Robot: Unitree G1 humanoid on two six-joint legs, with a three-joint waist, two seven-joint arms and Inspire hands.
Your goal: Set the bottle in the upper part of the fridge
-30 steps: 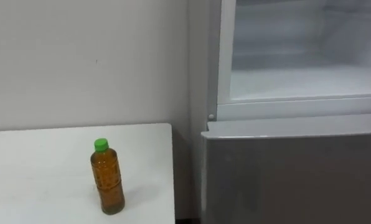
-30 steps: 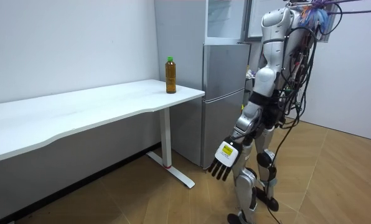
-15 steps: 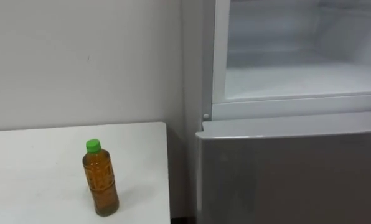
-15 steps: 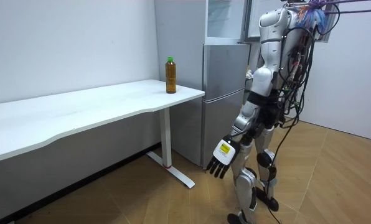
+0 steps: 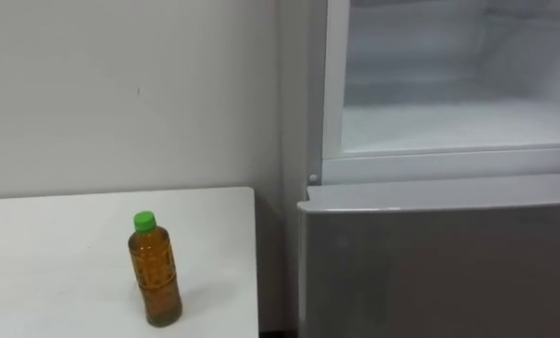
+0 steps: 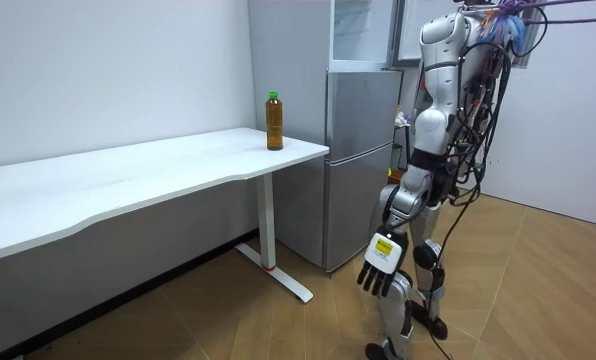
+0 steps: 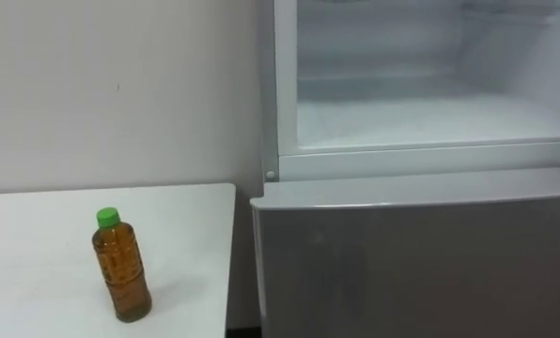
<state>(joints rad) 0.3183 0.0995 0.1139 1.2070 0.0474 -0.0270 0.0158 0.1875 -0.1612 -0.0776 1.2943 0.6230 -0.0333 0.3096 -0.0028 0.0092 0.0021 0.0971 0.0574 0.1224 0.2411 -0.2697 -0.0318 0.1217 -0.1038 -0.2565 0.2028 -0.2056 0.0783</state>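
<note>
White table [image 5: 54,235] — upright bottle [image 5: 155,272], label unreadable; upper fridge [image 5: 449,122] open

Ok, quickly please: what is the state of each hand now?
Left hand: open, holding nothing, hanging down at its side.
Right hand: cannot be told.

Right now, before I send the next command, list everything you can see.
bottle: one, amber with a green cap, upright near the table's end closest to the fridge.
table: one, white, long, along the wall.
fridge: one, grey, just right of the table; lower door shut.
upper compartment: one, white inside, open, with a bare shelf.
wall: one, pale, behind the table.
floor: one, wood-toned, under the table and the robot.
left hand: one, dark, hanging low by the leg, fingers relaxed, holding nothing.
</note>
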